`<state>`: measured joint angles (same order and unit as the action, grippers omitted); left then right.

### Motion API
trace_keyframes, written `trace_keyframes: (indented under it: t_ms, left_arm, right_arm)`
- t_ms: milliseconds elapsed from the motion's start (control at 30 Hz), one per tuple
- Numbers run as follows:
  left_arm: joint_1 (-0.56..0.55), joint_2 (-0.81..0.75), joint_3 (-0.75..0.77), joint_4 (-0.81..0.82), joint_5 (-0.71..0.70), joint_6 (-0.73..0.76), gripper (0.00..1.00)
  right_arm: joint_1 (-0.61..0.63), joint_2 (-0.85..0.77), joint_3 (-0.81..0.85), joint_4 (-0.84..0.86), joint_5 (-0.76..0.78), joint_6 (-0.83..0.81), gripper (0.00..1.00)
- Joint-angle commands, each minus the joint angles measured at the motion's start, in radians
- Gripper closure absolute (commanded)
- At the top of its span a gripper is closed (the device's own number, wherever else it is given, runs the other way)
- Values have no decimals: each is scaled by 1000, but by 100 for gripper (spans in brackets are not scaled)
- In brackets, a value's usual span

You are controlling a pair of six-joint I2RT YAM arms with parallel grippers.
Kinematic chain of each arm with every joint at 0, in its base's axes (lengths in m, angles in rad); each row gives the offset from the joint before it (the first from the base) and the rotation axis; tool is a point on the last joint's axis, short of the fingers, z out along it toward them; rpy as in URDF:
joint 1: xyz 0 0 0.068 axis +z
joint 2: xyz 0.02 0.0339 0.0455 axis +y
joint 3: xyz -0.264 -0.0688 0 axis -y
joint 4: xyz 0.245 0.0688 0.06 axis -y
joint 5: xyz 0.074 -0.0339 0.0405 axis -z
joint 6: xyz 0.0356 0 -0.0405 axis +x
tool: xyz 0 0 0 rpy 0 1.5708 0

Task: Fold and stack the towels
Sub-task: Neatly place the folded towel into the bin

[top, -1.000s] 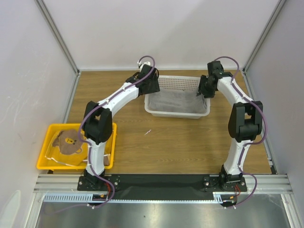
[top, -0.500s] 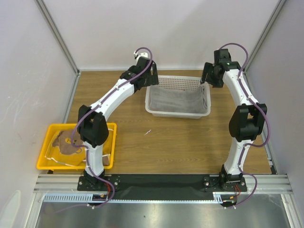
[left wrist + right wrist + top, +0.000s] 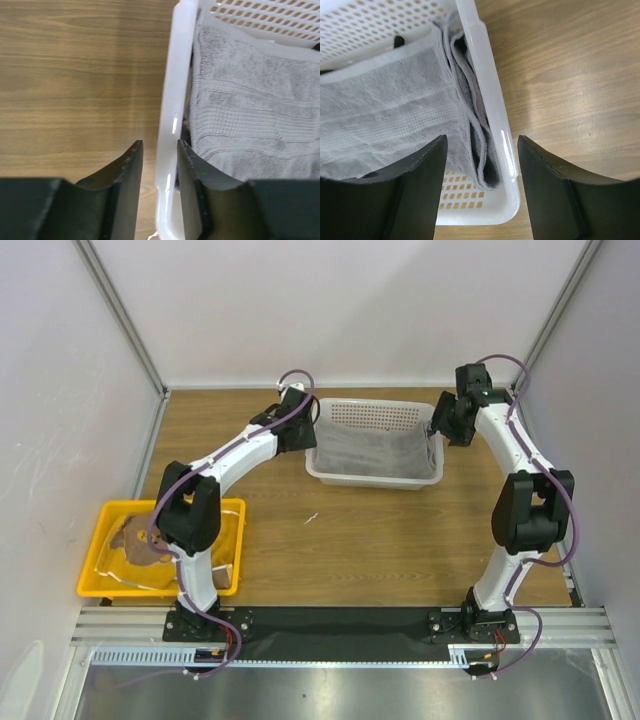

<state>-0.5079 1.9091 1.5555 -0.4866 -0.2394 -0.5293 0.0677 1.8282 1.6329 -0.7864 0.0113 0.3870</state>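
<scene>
**Operator:** What is the state of the left tool [image 3: 160,150]?

**Technician:** It is spread narrowly and holds nothing. Its fingers straddle the left wall of the white basket [image 3: 172,75]. One is outside over the table [image 3: 75,75], the other inside beside the grey towel [image 3: 250,115]. A sliver of table shows between the outer finger and the wall.

**Operator:** And the right tool [image 3: 482,142]?

**Technician:** It is spread wide and also empty, astride the basket's right wall. The towel's folded edge lies between its fingers, against that wall.

**Operator:** How does the towel lie?

**Technician:** It lies inside the basket, with its long axis running from one tool to the other. Each tool has one end directly inboard, so neither arm is nearer. The grasp probably has to close on the basket's side walls.

**Operator:** Arm pose?

**Technician:** Both arms reach far forward, wrists pitched down over the basket's short walls. The bear-print towel [image 3: 140,540] rests in the yellow tray [image 3: 92,570], well apart.
</scene>
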Motion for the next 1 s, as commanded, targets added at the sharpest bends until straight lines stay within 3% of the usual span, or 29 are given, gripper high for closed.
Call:
trace_keyframes:
  t_ms: [0, 267, 400, 533, 767, 867, 967]
  left_arm:
    - [3, 2, -43, 69, 32, -35, 63]
    - [-7, 60, -34, 125, 88, -164, 75]
    - [-46, 105, 24, 109, 78, -323, 80]
    - [-87, 206, 156, 143, 55, -301, 79]
    - [-90, 500, 610, 218, 222, -149, 79]
    - [-104, 625, 800, 197, 258, -176, 78]
    - [-139, 668, 830, 255, 242, -279, 76]
  right_arm:
    - [-20, -69, 8, 64, 0, 42, 37]
    - [-31, -93, 18, 58, -33, 58, 35]
    - [-57, -116, -7, 81, -42, 110, 33]
    - [-101, -176, -47, 131, -69, 161, 32]
    - [-175, -210, -87, 184, -113, 125, 29]
    - [-193, -224, -119, 205, -119, 110, 29]
    - [-195, -219, -140, 240, -145, 85, 29]
